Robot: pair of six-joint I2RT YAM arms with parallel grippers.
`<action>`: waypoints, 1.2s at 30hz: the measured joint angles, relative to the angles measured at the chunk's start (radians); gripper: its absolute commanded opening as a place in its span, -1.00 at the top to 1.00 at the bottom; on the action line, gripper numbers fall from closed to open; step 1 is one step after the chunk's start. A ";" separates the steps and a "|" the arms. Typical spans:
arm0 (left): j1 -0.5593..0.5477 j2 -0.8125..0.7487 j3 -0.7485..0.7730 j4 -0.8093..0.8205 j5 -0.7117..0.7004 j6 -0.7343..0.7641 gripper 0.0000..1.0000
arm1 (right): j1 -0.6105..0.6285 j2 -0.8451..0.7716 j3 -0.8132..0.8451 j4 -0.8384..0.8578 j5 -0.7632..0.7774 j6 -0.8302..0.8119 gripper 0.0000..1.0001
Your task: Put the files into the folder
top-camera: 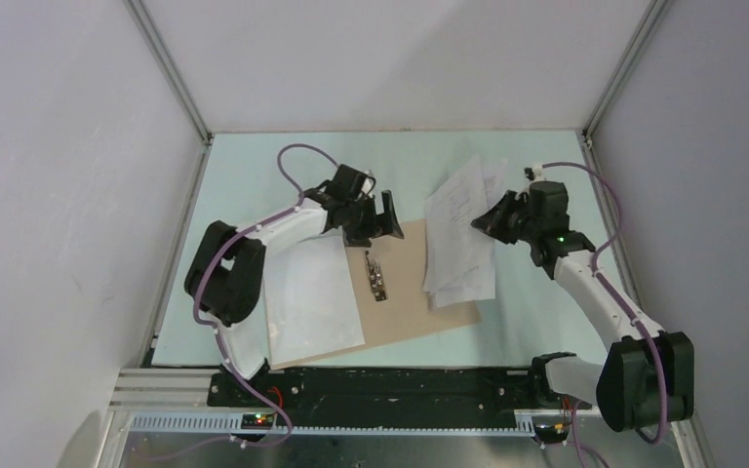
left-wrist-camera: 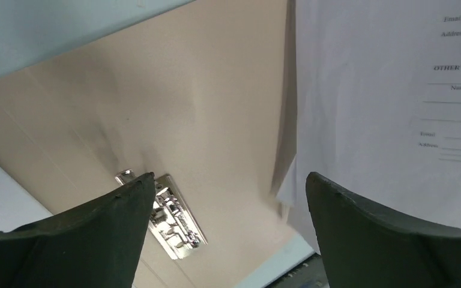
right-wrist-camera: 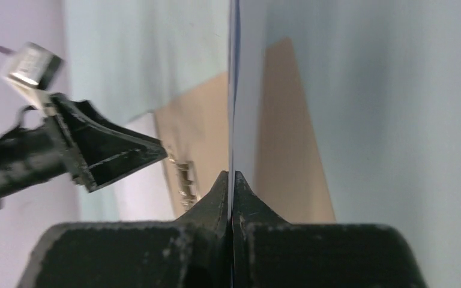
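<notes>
The tan folder (top-camera: 405,292) lies open on the mat with its metal clip (top-camera: 377,276) at the spine. A white sheet (top-camera: 312,292) covers its left leaf. My right gripper (top-camera: 492,219) is shut on the right edge of the files (top-camera: 460,234), a stack of printed white sheets partly lifted over the right leaf. In the right wrist view the jaws (right-wrist-camera: 231,175) pinch the sheets (right-wrist-camera: 246,90) edge-on. My left gripper (top-camera: 380,219) is open and empty above the folder's far edge. In the left wrist view it (left-wrist-camera: 231,180) straddles the clip (left-wrist-camera: 168,219) and the files (left-wrist-camera: 396,108).
The pale green mat (top-camera: 254,166) is fenced by white walls and aluminium posts (top-camera: 171,68). A black rail (top-camera: 380,385) runs along the near edge by the arm bases. My left gripper's fingers (right-wrist-camera: 108,153) show in the right wrist view.
</notes>
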 measured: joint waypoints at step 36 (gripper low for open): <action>0.139 -0.252 -0.515 1.832 0.433 -1.181 -0.99 | 0.087 0.057 0.386 0.479 -0.415 0.842 1.00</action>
